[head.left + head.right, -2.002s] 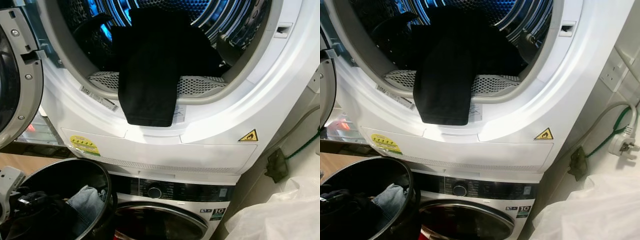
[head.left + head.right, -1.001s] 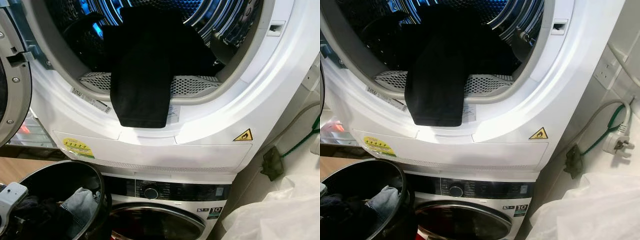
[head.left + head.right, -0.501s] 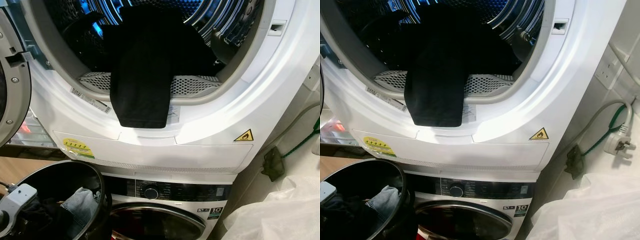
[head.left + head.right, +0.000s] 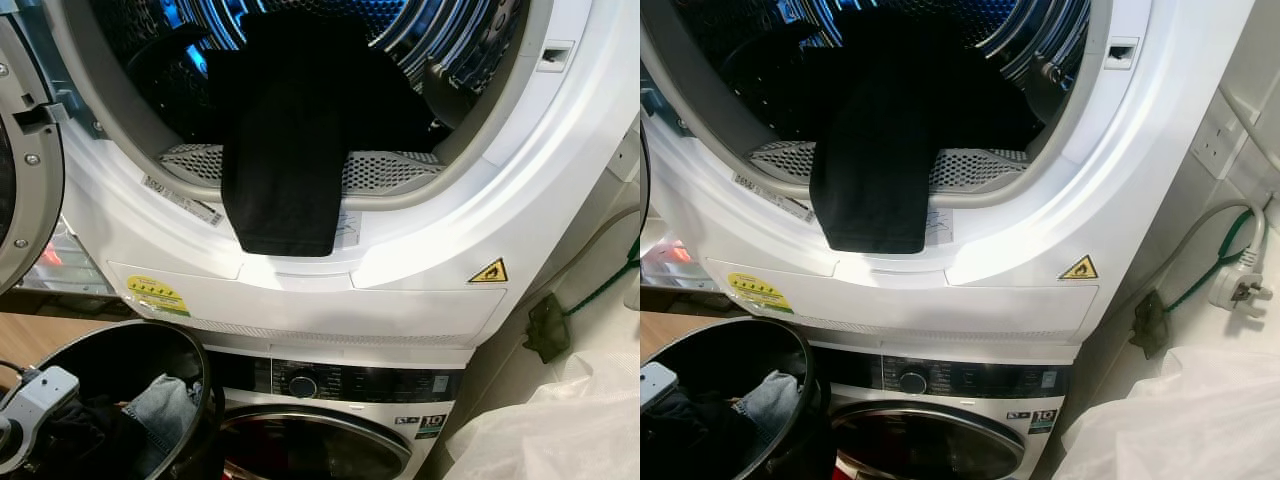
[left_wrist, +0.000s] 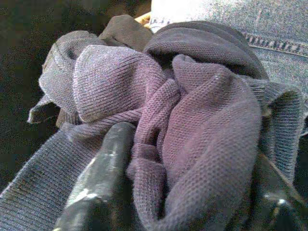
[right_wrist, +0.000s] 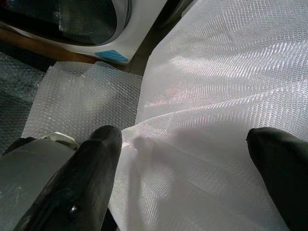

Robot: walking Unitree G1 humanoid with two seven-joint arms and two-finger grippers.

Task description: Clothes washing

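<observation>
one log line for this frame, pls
phase: grasping from basket | left gripper: in black basket, open around purple knit garment | right gripper: open, idle over white mesh | dryer: door open, black garment draped over rim

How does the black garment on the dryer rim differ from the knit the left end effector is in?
The black garment is plain black and hangs flat over the dryer rim, untouched. The purplish knit is ribbed, bunched, and sits between the left end effector fingers in the black basket. Both are laundry.
</observation>
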